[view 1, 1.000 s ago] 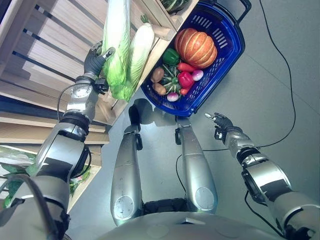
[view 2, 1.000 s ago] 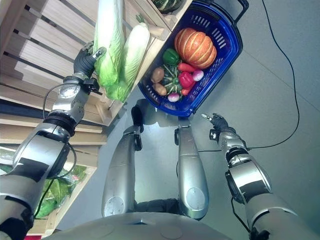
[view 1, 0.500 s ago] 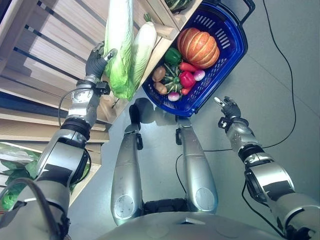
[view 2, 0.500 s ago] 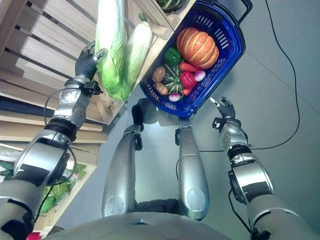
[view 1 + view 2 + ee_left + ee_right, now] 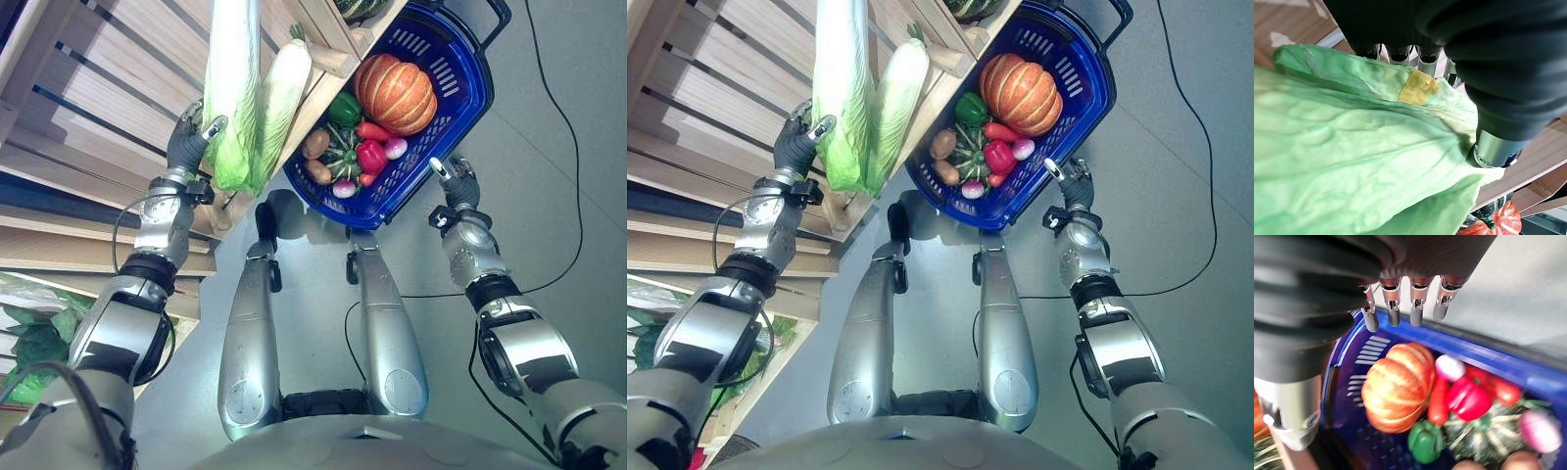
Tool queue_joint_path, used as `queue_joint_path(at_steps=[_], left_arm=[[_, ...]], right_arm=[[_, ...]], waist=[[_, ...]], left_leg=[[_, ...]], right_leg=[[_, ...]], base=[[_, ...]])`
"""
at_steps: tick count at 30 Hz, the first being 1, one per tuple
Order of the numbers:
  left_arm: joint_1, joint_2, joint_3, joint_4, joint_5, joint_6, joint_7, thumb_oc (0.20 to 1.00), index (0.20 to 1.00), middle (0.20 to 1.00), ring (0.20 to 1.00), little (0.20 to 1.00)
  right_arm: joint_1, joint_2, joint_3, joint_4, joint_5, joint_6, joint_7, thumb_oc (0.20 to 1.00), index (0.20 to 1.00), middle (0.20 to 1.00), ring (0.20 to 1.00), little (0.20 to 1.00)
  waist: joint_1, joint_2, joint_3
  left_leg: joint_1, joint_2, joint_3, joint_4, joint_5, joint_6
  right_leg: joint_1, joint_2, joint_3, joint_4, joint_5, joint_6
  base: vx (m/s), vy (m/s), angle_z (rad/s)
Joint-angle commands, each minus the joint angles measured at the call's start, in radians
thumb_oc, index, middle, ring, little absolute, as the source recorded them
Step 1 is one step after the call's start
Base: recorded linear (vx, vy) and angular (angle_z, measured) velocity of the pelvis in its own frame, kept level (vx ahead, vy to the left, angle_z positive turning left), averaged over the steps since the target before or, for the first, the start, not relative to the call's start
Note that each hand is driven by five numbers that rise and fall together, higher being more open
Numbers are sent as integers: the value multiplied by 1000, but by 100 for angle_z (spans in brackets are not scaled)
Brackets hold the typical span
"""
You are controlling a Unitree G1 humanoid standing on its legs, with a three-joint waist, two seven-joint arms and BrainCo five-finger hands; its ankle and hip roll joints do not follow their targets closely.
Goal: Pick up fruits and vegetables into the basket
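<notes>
left hand (image 5: 186, 145): upper left of the left eye view, against the wooden shelf; fingers (image 5: 1426, 55) and thumb curled round the leafy end of a napa cabbage, gripping it.
held napa cabbage (image 5: 230, 88): long, pale green, runs from the hand up to the top edge of the frame, lying along the shelf front. Wrist view shows its green leaf pressed right under the hand.
second napa cabbage (image 5: 281, 93): just right of the held one, touching it along its length, whiter stalk end up by the shelf corner.
wooden shelf (image 5: 108, 88): slatted, takes the upper left of the frame.
right hand (image 5: 458, 184): right of centre in the left eye view, just beside the basket's lower right rim; fingers (image 5: 1393, 308) straight and spread, holding nothing. The fingertips don't touch the rim.
basket (image 5: 468, 88): blue plastic, top centre-right, on the grey floor, corner next to the shelf.
in basket: orange pumpkin (image 5: 396, 92) at the far end; green pepper (image 5: 344, 108), red pepper (image 5: 370, 155), long red vegetable (image 5: 373, 131), striped green squash (image 5: 341, 157), pink-white radish (image 5: 395, 148), second radish (image 5: 343, 188), two brown potatoes (image 5: 315, 144) at the near end.
leafy greens (image 5: 34, 343): lower left edge, on a lower shelf level.
</notes>
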Motion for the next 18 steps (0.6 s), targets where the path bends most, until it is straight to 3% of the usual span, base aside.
queue_joint_path(at_steps=[1,11,18], left_arm=[[44,-2,50,-123,41,-97,-27,200,200,200,200,200],[104,18,39,-296,145,-119,-9,200,200,200,200,200],[112,46,29,-388,190,-106,3,200,200,200,200,200]], right_arm=[[71,-55,2,-132,45,-51,25,1000,1000,1000,1000,1000],[128,-47,39,-428,81,-40,142,1000,1000,1000,1000,1000],[147,-48,53,-562,83,-27,161,1000,1000,1000,1000,1000]], waist=[[10,39,-27],[9,45,-27],[7,48,-27]], left_leg=[[14,-44,-6,-46,-5,18],[23,-45,-2,-58,2,17],[28,-42,2,-72,11,18]], right_leg=[[38,24,-86,83,-93,-20],[51,16,-92,71,-92,-17],[53,14,-92,64,-89,-14]], base=[[0,0,0],[0,0,0],[0,0,0]])
